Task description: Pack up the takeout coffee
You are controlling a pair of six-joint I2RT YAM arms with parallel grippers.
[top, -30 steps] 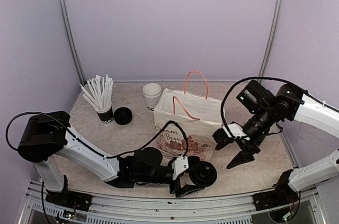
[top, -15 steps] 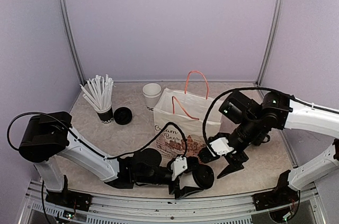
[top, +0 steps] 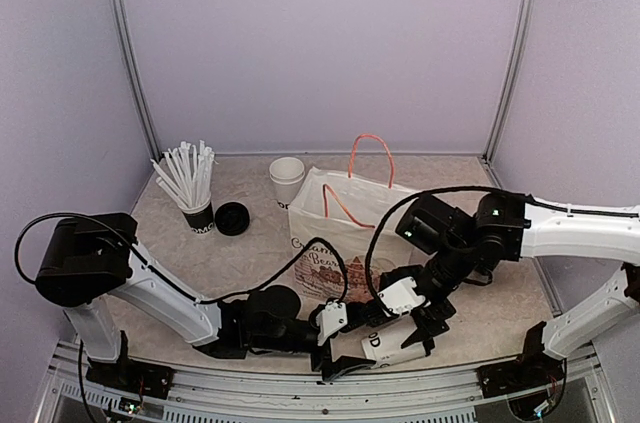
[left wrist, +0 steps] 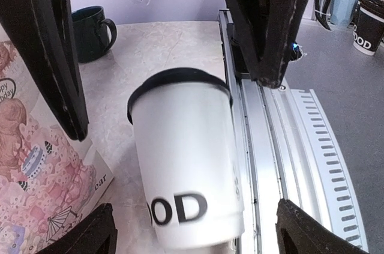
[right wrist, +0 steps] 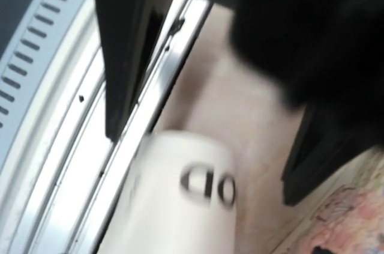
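One takeout coffee cup (top: 393,345), white with a black lid, lies tipped over by the table's front edge. In the left wrist view this cup (left wrist: 186,158) has its lettered base toward me and its lid pointing away. My left gripper (top: 345,346) is open, one finger on each side of the base, apart from it. My right gripper (top: 412,326) is open above the lid end, straddling the cup (right wrist: 180,206), which is blurred in the right wrist view. A second white cup (top: 287,181) stands uncovered behind the paper bag (top: 350,233). A loose black lid (top: 232,218) lies to its left.
A black-based cup of white straws (top: 192,191) stands at the back left. The printed bag with orange handles stands open just behind both grippers. The metal front rail (left wrist: 270,146) runs right beside the fallen cup. A dark mug (left wrist: 93,32) shows in the left wrist view.
The lidded cup, upright between my left fingers a second ago, has toppled onto its side. My right arm has swung down and left over it. Both grippers have opened wider.
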